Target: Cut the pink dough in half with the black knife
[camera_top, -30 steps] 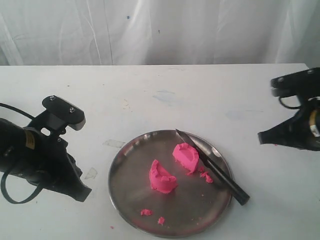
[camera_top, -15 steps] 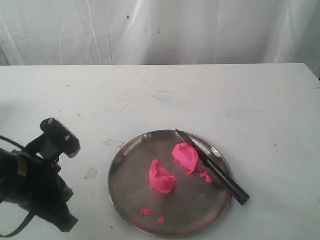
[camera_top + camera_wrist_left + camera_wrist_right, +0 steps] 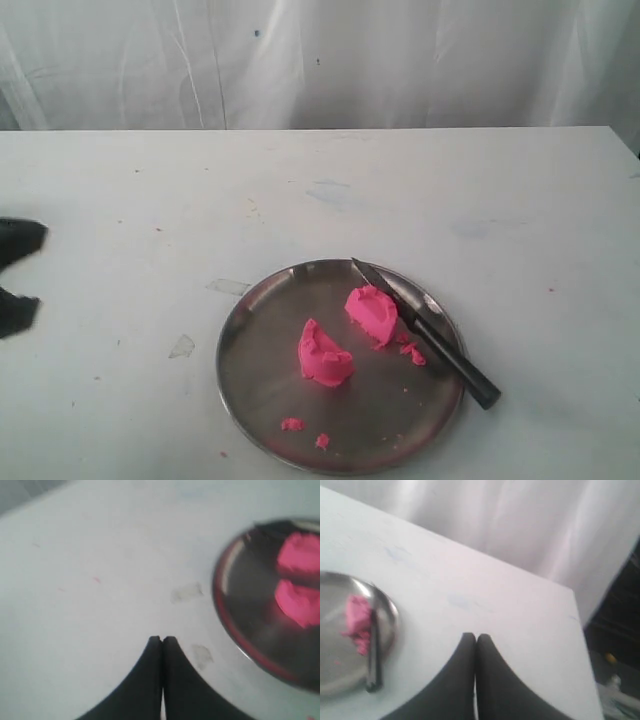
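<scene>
The pink dough lies in two rough halves on the metal plate [image 3: 250,380]: one half [image 3: 325,355] near the plate's middle, the other [image 3: 371,312] further back, beside the knife. The black knife [image 3: 430,338] rests across the plate's right rim, its handle sticking out over the table. My left gripper [image 3: 162,639] is shut with nothing in it, well to the left of the plate; only a dark edge of that arm [image 3: 15,275] shows at the exterior view's left border. My right gripper [image 3: 475,636] is shut and empty, off to the plate's right, outside the exterior view.
Small pink crumbs [image 3: 292,425] lie at the plate's front and beside the knife. Faint stains [image 3: 182,347] mark the white table left of the plate. A white curtain [image 3: 320,60] hangs behind the table. The table's edge and a dark gap [image 3: 615,625] show in the right wrist view.
Both arms have drawn back from the plate: the right one left the exterior view first, then the left one slid out to the left border. Dough and knife have not moved.
</scene>
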{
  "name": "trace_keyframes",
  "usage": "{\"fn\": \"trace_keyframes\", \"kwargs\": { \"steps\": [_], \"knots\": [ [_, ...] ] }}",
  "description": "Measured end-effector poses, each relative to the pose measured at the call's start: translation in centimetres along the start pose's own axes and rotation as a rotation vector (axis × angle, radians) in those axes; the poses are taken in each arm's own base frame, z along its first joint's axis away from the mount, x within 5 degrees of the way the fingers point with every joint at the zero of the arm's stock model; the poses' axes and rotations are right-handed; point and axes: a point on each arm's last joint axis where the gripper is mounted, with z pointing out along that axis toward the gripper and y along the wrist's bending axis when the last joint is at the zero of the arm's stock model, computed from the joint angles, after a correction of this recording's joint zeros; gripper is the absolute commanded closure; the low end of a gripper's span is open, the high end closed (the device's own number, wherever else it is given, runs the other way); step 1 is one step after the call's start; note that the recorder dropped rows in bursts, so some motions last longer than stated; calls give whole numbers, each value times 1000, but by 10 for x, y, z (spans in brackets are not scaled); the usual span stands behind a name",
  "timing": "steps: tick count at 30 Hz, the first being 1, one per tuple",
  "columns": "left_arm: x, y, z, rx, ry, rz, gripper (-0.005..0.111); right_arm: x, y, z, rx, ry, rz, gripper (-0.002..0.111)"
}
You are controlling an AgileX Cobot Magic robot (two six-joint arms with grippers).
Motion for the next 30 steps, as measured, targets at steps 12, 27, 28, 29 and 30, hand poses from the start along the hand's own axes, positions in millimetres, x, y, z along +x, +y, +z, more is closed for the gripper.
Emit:
{"fn": "trace_keyframes", "kwargs": {
  "steps": [12,27,28,29,30],
  "knots": [
    [47,13,-125,-446,-201,-79,107,19,31,28,-220,-92,258,108],
    [85,2,-135,-421,49,-167,107,23,25,30,-20,-60,311,108],
    [85,2,-135,-421,49,-167,107,23,25,30,-2,-59,314,108],
    [86,2,-135,-421,51,-168,107,23,25,30,8,-58,316,108],
    [86,2,-135,-421,51,-168,107,25,24,32,21,-60,309,108]
  ]
}}
